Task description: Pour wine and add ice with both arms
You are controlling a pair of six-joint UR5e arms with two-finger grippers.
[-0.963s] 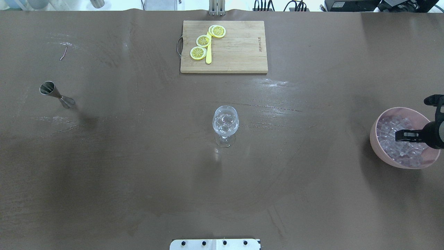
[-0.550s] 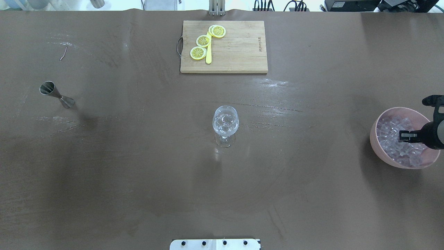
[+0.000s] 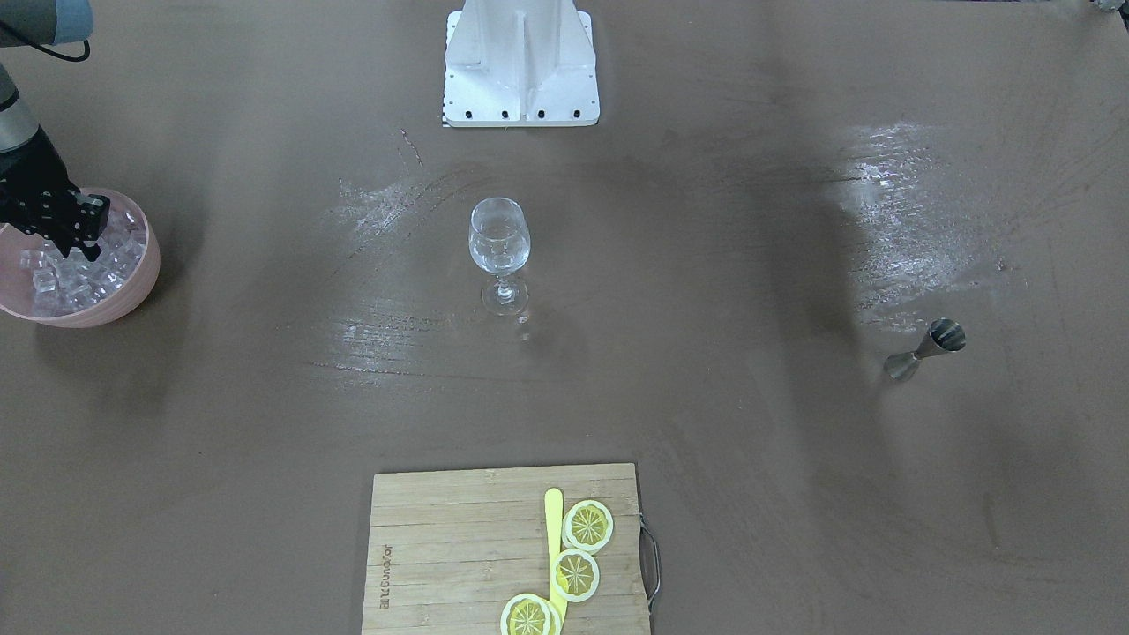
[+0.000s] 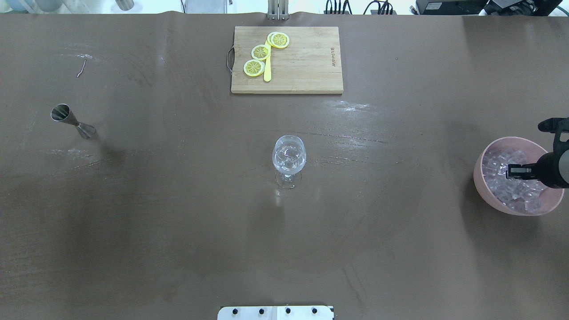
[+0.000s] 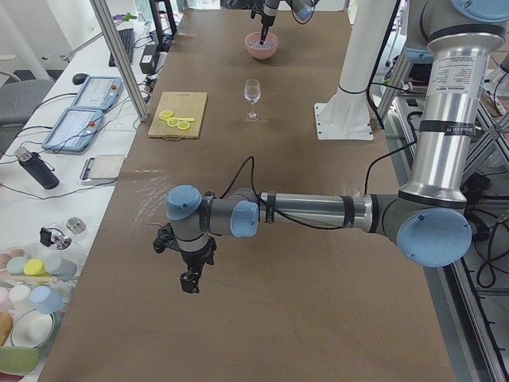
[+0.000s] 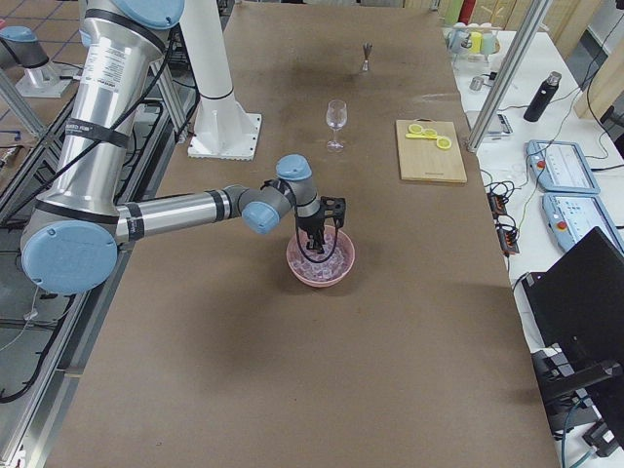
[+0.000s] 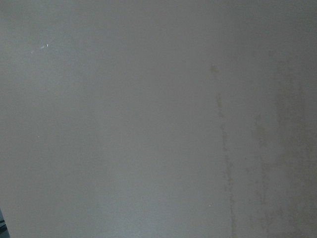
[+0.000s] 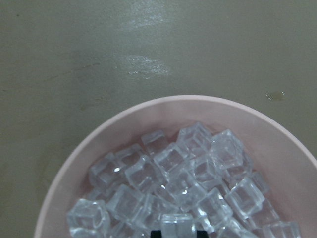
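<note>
Glassy, colourless cubes of the ice (image 8: pixel 173 173) lie heaped in a smooth, round pink bowl (image 4: pixel 479 178) at the table's end on the robot's right. The black right gripper (image 4: pixel 511 171) points down among them. Its wrist view shows dark tips on either side of one cube, but I cannot tell whether it pinches that cube. A clear stemmed wine glass (image 4: pixel 289 156) stands upright mid-table, well apart from the bowl. The left gripper (image 5: pixel 189 280) hangs over the matte brown table (image 5: pixel 278 318); it is empty, but how far it is open cannot be told.
</note>
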